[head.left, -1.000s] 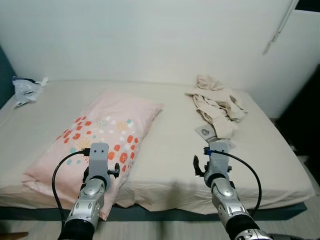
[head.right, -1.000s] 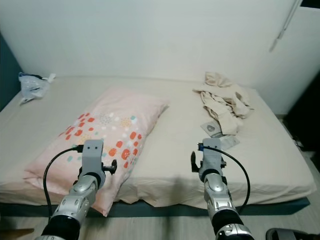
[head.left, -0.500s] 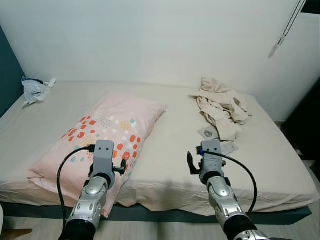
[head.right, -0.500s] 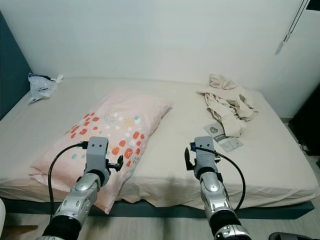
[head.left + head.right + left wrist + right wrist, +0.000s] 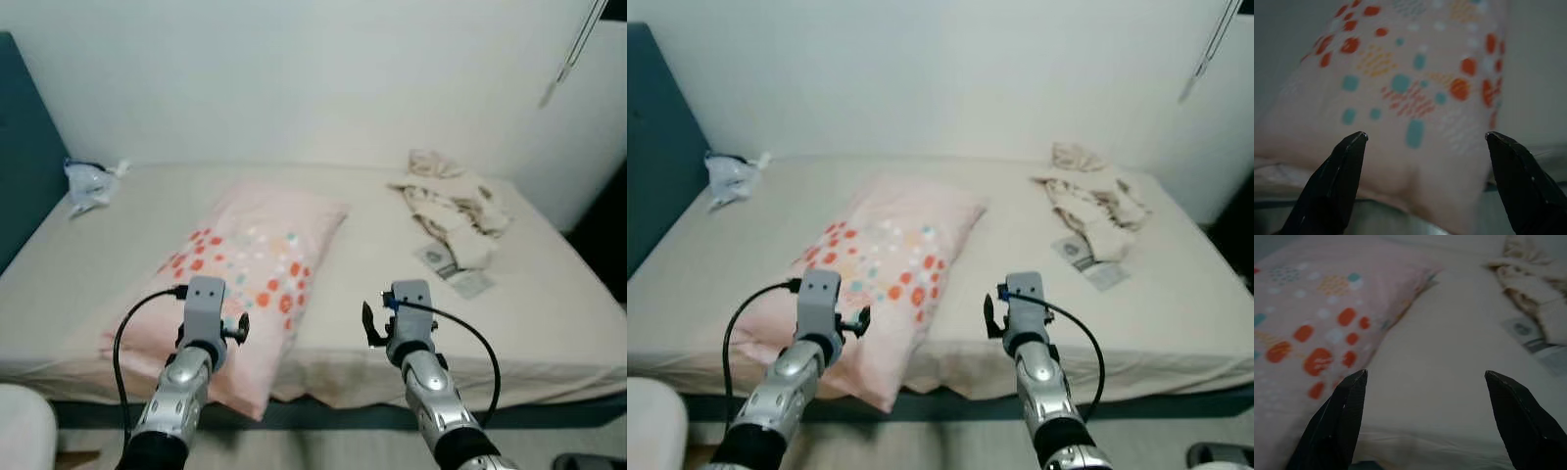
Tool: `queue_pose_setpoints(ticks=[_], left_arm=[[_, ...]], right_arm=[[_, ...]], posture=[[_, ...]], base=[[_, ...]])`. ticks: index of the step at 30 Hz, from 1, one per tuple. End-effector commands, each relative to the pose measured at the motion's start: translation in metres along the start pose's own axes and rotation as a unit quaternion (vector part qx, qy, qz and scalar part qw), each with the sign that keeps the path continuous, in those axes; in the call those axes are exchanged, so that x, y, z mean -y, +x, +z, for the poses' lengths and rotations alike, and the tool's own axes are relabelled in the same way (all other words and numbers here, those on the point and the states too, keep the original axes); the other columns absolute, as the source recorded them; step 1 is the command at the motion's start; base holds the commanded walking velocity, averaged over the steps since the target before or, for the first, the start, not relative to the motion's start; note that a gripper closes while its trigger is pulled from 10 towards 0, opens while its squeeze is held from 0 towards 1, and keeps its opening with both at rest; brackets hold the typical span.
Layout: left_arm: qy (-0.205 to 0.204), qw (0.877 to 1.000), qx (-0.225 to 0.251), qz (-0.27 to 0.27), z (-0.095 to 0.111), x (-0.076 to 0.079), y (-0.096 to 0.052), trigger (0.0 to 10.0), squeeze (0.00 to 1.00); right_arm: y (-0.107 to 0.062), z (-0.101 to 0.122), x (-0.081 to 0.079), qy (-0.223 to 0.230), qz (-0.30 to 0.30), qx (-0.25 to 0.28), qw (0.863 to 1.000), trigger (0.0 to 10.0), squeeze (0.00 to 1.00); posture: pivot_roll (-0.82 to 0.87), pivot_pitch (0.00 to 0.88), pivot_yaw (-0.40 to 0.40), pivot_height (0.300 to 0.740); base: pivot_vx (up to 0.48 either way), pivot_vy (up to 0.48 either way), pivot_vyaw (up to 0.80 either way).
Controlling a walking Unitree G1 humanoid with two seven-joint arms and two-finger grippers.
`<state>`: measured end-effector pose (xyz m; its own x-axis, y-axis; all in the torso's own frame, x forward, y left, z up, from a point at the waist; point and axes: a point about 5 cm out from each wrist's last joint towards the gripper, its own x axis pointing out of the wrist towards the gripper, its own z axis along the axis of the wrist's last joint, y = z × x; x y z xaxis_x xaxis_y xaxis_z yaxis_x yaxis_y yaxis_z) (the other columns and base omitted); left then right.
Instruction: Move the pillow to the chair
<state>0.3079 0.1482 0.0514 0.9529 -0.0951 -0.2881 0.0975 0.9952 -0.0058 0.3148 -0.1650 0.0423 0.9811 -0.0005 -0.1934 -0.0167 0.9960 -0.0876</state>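
Pillow (image 5: 250,269), one only, lies slantwise on the bed (image 5: 372,245) toward its left half, its near corner hanging over the bed's front edge. From the head views it looks plump, soft and light, likely to sag and fold if lifted by one end; a hold on the overhanging near corner plus the long side edge, one claw each, seems the surest way. Also on the bed: one heap of beige clothes (image 5: 456,201) near the far right corner with a couple of small packets (image 5: 456,269) beside it, and one crumpled plastic bag (image 5: 90,183) at the far left corner. Both arms are raised before the front edge, the left claw (image 5: 854,321) near the pillow's near corner, the right claw (image 5: 989,318) just right of it.

Left wrist view: left claw spread wide, holding nothing, the dotted pillow face between its tips.

Right wrist view: right claw wide too, empty, aimed at bare sheet beside the pillow's long edge.
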Motion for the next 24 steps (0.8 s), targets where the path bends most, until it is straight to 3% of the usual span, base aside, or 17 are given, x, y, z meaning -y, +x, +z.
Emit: queue_pose_setpoints(ticks=[1, 9, 12, 20, 24], left_arm=[[-0.003, 1.0, 0.0, 0.0, -0.0017, -0.0023, -0.0016, 10.0, 0.0], [-0.001, 1.0, 0.001, -0.002, -0.0001, -0.0036, -0.0012, 10.0, 0.0], [-0.001, 1.0, 0.002, -0.003, 0.0004, -0.0028, -0.0012, 10.0, 0.0], [0.003, 1.0, 0.009, -0.008, 0.0019, -0.0023, -0.0014, 10.0, 0.0], [0.015, 1.0, 0.013, -0.015, 0.0038, -0.001, -0.002, 10.0, 0.0]], right_arm=[[-0.0014, -0.0024, 0.001, 0.014, -0.004, -0.004, 1.0, 10.0, 0.0], [-0.0023, -0.0031, 0.0012, 0.025, -0.005, -0.003, 1.0, 10.0, 0.0], [-0.0027, -0.0033, 0.0019, 0.014, -0.009, -0.001, 1.0, 10.0, 0.0], [-0.0025, -0.003, 0.0025, 0.019, -0.011, 0.0, 1.0, 10.0, 0.0], [-0.0019, -0.0017, 0.0024, 0.021, -0.011, 0.002, 1.0, 10.0, 0.0]], posture=[[-0.05, 0.053, -0.035, 0.74], [-0.05, 0.056, -0.03, 0.74], [-0.05, 0.056, -0.029, 0.74], [-0.04, 0.047, -0.029, 0.74], [-0.04, 0.046, -0.029, 0.74]], base=[[0.0, 0.454, 0.0], [0.0, 0.454, -0.8], [0.0, 0.382, 0.0], [0.0, 0.0, 0.0], [0.0, -0.48, 0.0]])
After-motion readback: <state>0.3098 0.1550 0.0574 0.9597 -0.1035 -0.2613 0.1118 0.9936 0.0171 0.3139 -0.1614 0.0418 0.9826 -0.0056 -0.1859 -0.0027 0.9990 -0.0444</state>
